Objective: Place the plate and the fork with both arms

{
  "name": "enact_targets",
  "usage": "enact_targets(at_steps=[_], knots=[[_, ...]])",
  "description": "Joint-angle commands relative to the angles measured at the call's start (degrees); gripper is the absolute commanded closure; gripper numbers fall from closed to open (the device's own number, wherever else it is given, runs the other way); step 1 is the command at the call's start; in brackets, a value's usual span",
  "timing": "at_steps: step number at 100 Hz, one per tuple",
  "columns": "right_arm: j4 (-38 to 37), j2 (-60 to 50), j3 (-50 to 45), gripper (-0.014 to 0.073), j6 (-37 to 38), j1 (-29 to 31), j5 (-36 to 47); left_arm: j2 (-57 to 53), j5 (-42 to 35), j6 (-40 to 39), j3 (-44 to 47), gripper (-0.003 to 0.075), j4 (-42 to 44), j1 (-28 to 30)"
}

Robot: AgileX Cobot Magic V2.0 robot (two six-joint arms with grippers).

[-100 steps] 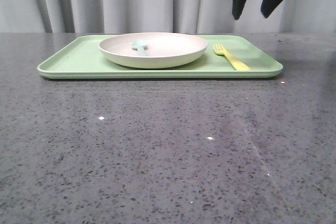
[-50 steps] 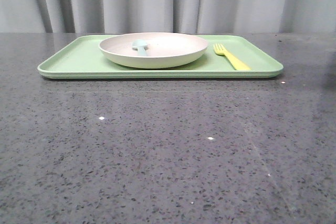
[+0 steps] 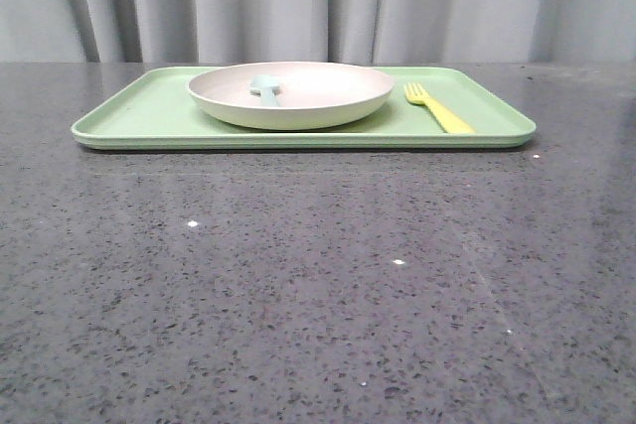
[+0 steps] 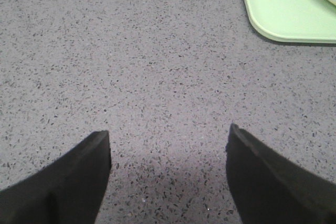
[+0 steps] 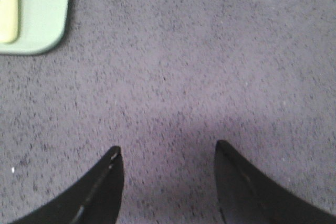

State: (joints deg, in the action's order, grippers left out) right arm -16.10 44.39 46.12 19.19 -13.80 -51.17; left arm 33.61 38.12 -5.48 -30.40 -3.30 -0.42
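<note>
Plate (image 3: 290, 94) sits on light-green tray (image 3: 139, 116), left of centre; fork (image 3: 437, 108) lies just right of it on same tray, apart from plate. Left gripper (image 4: 168, 150) over bare grey table (image 3: 318, 285) near tray corner, fingers spread, empty. Right gripper (image 5: 167, 158) likewise, fingers apart, holding nothing.

Left gripper (image 4: 168, 145) and right gripper (image 5: 168, 156) hover, fingers spread, empty.

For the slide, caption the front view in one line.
Cream plate and yellow fork rest side by side on the green tray, fork at the plate's right; no gripper in view.
</note>
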Motion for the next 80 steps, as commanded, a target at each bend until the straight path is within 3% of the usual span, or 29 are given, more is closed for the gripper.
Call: enact_targets(at_steps=[1,29,50,64,80], knots=[[-1.9,-4.4,-1.4,0.0188,-0.1,0.3,3.5,0.0,-3.9,-0.4,-1.6,0.0258,-0.3,0.1],[-1.9,-15.3,-8.8,0.0188,1.0,0.3,3.1,0.0,-3.9,-0.4,-1.6,0.0258,-0.3,0.1],[-1.9,-17.0,-10.0,0.0202,1.8,0.3,2.8,0.0,-3.9,-0.4,-1.6,0.0261,-0.3,0.1],[-2.0,-17.0,-10.0,0.0373,1.9,0.3,2.8,0.0,-3.9,-0.4,-1.6,0.0334,-0.3,0.1],[-2.0,-17.0,-10.0,0.0647,1.9,0.3,2.8,0.0,-3.9,-0.4,-1.6,0.0535,-0.3,0.1]])
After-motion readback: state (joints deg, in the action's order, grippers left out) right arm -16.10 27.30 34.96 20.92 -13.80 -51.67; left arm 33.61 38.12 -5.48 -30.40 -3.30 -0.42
